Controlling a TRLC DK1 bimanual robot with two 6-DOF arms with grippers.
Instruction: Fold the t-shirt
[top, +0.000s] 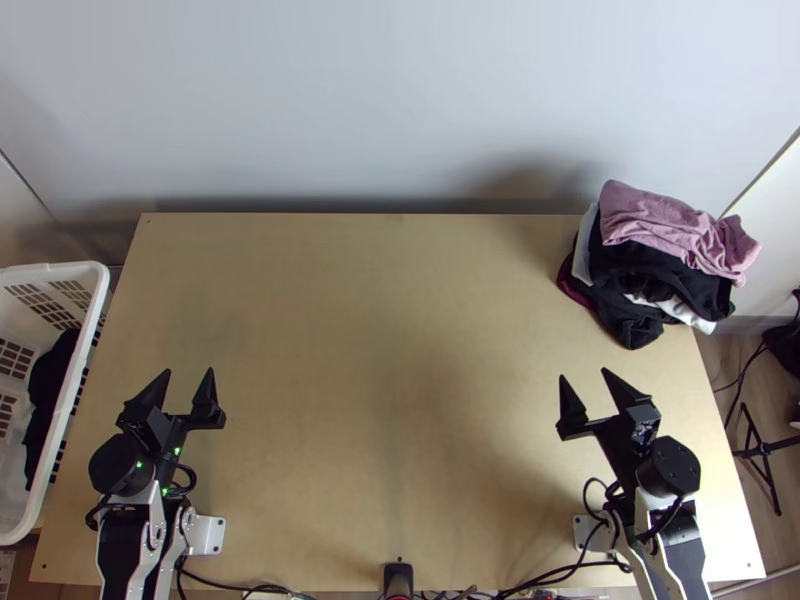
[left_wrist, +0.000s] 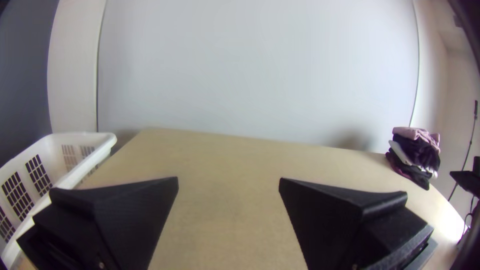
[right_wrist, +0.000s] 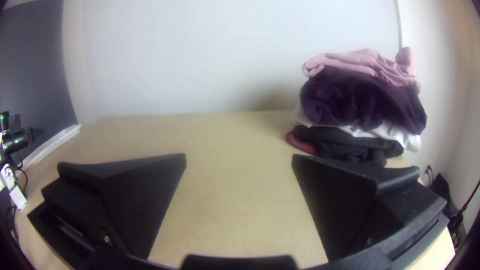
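A white plastic basket (top: 76, 385) with slotted sides stands left of the counter (top: 380, 330); the top view shows dark cloth (top: 50, 390) inside. Over the near left is the left gripper (top: 189, 371), jaws spread wide. Over the near right, the right gripper (top: 584, 374) has its jaws parted too. At the far right corner sits a soft, rumpled pile of clothes (top: 650, 290), pink on top; the layer beneath looks black from above, deep purple in the right wrist view. Which piece is the t-shirt, I can't tell.
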